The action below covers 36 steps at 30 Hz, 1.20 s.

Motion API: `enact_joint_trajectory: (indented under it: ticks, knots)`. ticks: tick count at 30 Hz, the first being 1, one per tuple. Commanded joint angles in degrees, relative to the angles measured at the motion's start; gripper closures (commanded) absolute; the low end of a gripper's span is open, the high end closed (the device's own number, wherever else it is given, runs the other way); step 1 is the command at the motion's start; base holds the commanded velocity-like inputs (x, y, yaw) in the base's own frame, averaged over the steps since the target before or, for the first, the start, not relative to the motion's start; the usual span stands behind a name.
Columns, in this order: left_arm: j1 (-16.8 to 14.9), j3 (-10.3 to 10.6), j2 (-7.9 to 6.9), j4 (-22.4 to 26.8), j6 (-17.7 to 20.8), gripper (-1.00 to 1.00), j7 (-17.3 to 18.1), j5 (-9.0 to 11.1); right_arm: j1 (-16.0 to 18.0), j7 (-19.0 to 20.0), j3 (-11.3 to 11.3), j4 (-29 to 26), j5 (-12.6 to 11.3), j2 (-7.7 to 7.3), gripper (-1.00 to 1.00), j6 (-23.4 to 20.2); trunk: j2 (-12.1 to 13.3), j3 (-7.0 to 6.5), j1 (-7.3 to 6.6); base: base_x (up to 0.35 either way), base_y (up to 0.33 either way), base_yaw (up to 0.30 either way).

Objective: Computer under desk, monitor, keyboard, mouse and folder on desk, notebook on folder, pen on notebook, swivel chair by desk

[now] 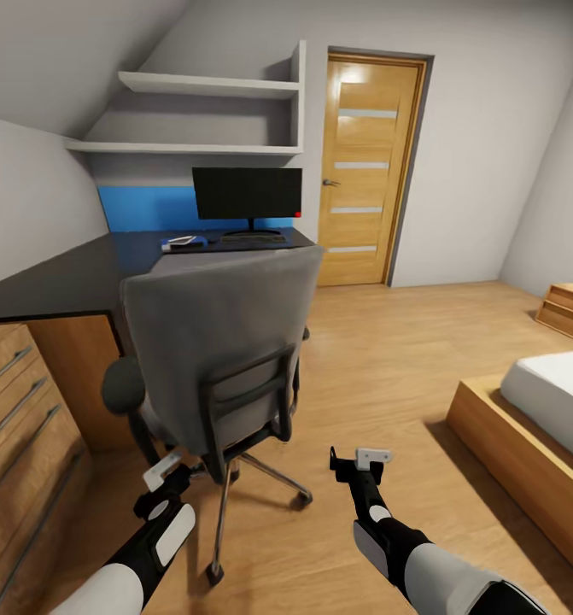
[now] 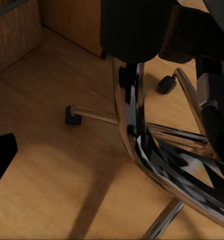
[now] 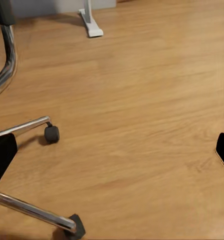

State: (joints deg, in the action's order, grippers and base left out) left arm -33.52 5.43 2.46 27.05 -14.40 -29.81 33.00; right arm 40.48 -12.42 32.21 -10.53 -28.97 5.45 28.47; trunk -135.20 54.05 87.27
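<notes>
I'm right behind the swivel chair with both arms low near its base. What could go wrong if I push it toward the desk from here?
1. The left gripper sits close to the swivel chair's chrome base; a leg or caster could snag it.
2. The chair stands close to the desk; a hard push may ram the edge and jolt the monitor and keyboard.
3. The backrest hides the seat, so whatever lies there could slide off unseen.

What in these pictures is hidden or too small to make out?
- Head view: the swivel chair backrest hides its seat, so anything lying there is unseen.
- Head view: the small items on the desk beside the monitor are too small to identify.
- Head view: the left gripper sits in front of the chair base, hiding part of it.
</notes>
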Motion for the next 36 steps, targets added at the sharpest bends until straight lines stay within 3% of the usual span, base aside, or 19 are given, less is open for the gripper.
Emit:
enact_joint_trajectory:
  ticks: [1, 4, 10, 28, 32, 36]
  knots:
    - [-0.1, 0.6, -0.04, 0.0, -0.3, -1.00, -0.3, 0.6, 0.0, -0.4, 0.5, 0.0, -0.2, -0.01, -1.00, 0.1, 0.0, 0.05, 0.01, 0.217, -0.228, 0.000]
    - [-0.1, 0.6, -0.01, 0.0, -0.3, -1.00, -0.3, 0.1, 0.0, -0.4, 0.5, 0.0, -0.2, -0.01, -1.00, 0.1, 0.0, 0.05, 0.01, 0.257, -0.163, 0.000]
    - [-0.1, 0.6, 0.06, 0.0, -0.4, -1.00, -0.3, -3.3, 0.0, -0.4, 0.6, 0.0, -0.1, -0.01, -1.00, 0.1, 0.0, 0.05, 0.01, 0.310, -0.031, 0.000]
    - [-0.1, 0.6, 0.16, 0.0, -0.2, -1.00, -0.2, -3.7, 0.0, -0.4, 0.6, 0.1, -0.1, -0.01, -1.00, 0.1, 0.0, 0.05, 0.01, 0.322, -0.001, 0.000]
    - [-0.1, 5.8, 0.05, 0.0, -0.1, -1.00, -0.2, -3.7, 0.0, -0.4, 0.6, 0.1, -0.1, 0.03, -1.00, 0.1, 0.0, 0.05, 0.01, 0.326, 0.000, 0.000]
    - [-0.1, 7.4, 0.06, 0.0, 0.1, -1.00, -0.2, -3.7, 0.0, -0.4, 0.6, 0.1, -0.1, 0.07, -1.00, 0.1, 0.0, 0.05, 0.01, 0.328, 0.000, 0.000]
